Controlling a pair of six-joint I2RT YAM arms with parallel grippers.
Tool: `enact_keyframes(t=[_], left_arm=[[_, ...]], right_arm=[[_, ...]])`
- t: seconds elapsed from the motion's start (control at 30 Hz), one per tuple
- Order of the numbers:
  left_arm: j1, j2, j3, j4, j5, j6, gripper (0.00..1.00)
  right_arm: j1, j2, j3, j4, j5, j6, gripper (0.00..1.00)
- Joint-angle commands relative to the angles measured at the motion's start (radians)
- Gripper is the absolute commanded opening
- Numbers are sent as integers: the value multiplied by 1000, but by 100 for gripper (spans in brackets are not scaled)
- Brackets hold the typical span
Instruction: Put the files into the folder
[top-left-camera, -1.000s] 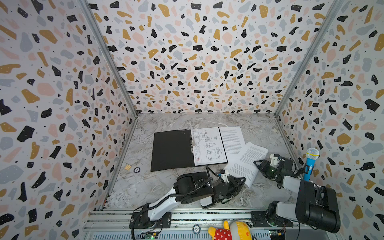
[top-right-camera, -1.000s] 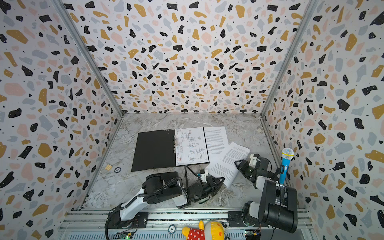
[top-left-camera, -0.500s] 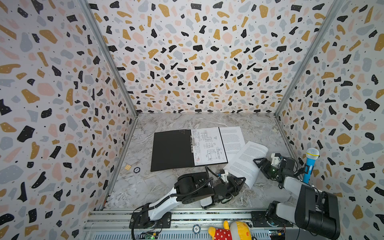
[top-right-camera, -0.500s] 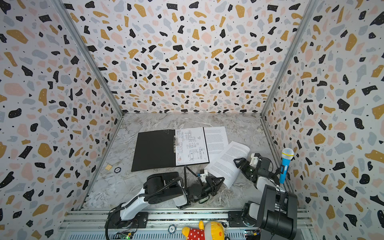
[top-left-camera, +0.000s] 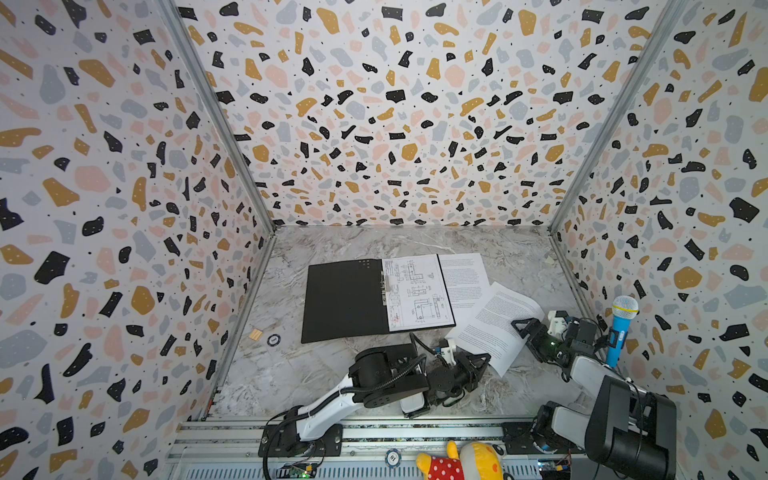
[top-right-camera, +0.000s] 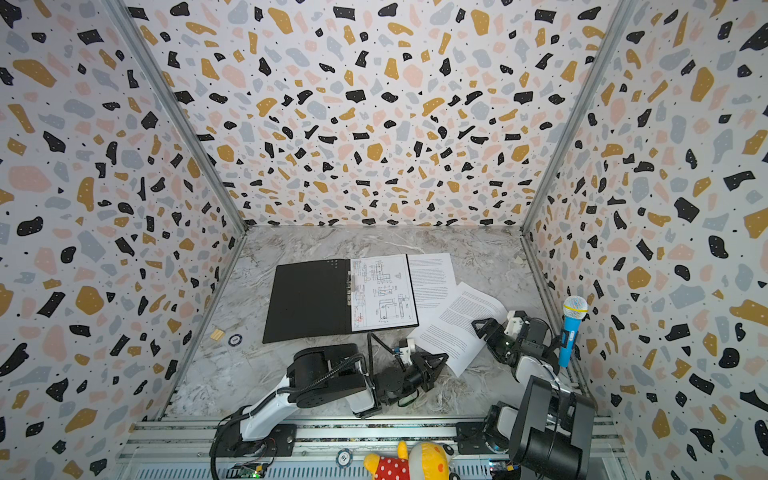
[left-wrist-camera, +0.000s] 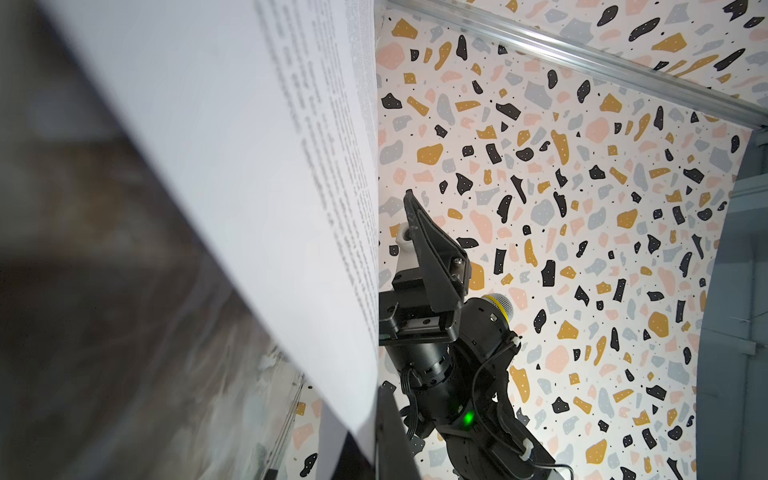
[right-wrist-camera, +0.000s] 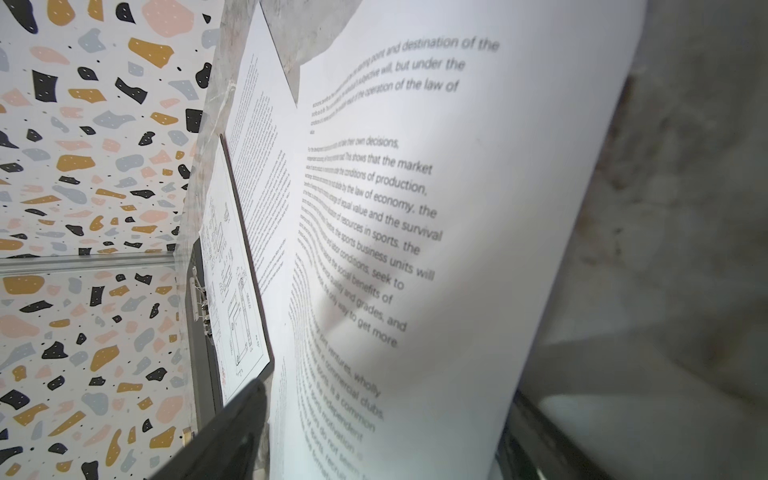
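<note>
The folder (top-left-camera: 345, 299) lies open and flat on the marble table (top-left-camera: 291, 374), black inside facing up, with its metal clip (top-left-camera: 385, 282) along the middle fold. The drawing sheet (top-left-camera: 417, 293) rests on the folder's right half, squared to its edges. The flat text sheet (top-left-camera: 465, 276) lies on the table just off the folder's right edge, its margin against that edge (or perhaps slightly under it, I cannot tell). Farther right of the folder is the slanted text sheet (top-left-camera: 494, 324), turned at an angle so that one corner overlaps the flat text sheet.

The left gripper (top-left-camera: 486, 358) sits in front of the folder's near right corner. Its jaws are closed tight on the slanted text sheet's near edge, which curls up off the table in the left wrist view. The right gripper (top-left-camera: 521, 328) is at that sheet's side away from the folder, jaws spread wide with the paper between them.
</note>
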Motion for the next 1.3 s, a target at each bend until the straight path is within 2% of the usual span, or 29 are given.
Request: enact_keyframes(t=[0.0,0.37,0.53,0.7,1.03,1.13,1.23,1.27], left_arm=[[6,16,-2,152,-6,-10,4],[6,4,-10,135,21,1,4],[6,15,3,133,42,-3,4],[6,16,7,116,55,-1,4],[6,17,14,106,67,-1,6],[6,21,11,108,69,-4,14],[6,19,4,110,71,-7,35],[6,18,4,111,75,-7,40]], right_arm=[[-9,-19,-7,-28,-23,13,83],[-70,-76,-15,-48,-94,16,67],[-74,-61,-4,-34,-115,25,62],[-81,-42,1,-15,-131,33,53],[-83,-30,26,-20,-110,33,22],[-83,-26,33,-20,-106,29,11],[-82,-32,52,-24,-104,24,0],[-81,-33,61,-26,-108,23,0]])
